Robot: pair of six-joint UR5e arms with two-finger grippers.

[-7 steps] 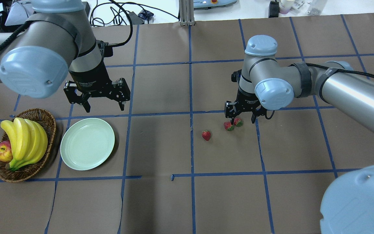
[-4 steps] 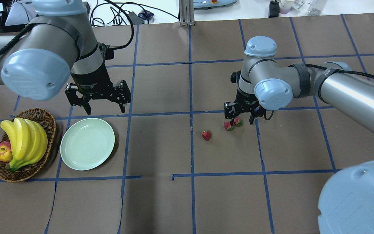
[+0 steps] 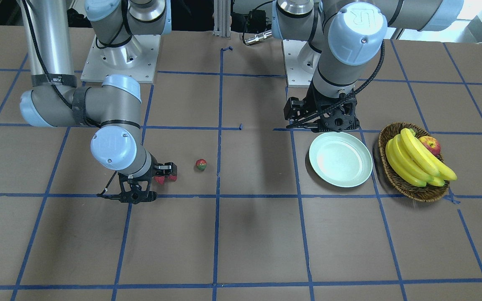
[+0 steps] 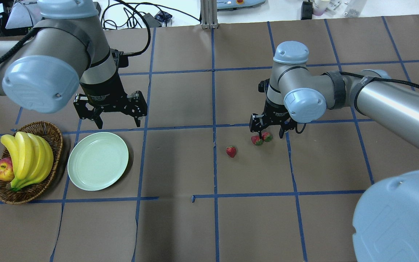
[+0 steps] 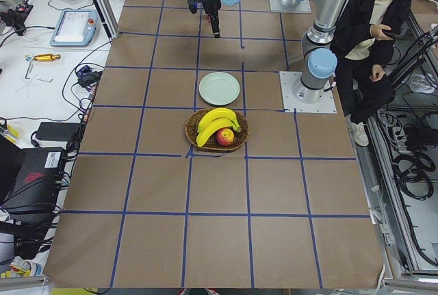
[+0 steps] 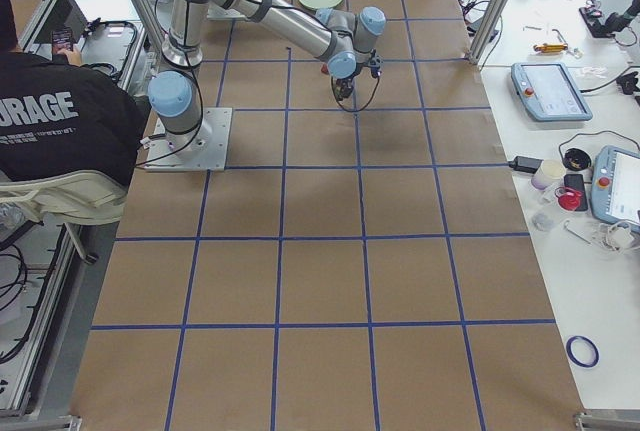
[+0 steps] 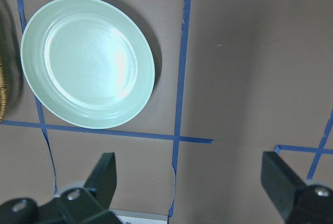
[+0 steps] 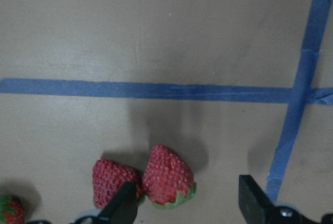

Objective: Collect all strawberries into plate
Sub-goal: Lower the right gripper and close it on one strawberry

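Observation:
Three strawberries lie on the brown table: one alone (image 4: 231,151) (image 3: 200,164), and a touching pair (image 4: 256,140) (image 4: 267,137) to its right. My right gripper (image 4: 272,132) (image 3: 152,184) is open and low over the pair. In the right wrist view one strawberry (image 8: 169,176) sits between the fingers (image 8: 254,201), and its twin (image 8: 115,183) lies against the other finger. The pale green plate (image 4: 98,161) (image 7: 88,63) (image 3: 340,159) holds nothing. My left gripper (image 4: 118,122) (image 7: 190,174) hangs open just beyond the plate's far edge, with nothing in it.
A wicker basket (image 4: 56,135) (image 3: 391,129) with bananas (image 4: 27,160) and a red-yellow apple (image 4: 3,169) stands left of the plate. Blue tape lines grid the table. A seated person (image 5: 373,28) is beside the robot base.
My left gripper has barely moved. The right gripper has edged a little closer over the strawberry pair. The strawberries have not moved.

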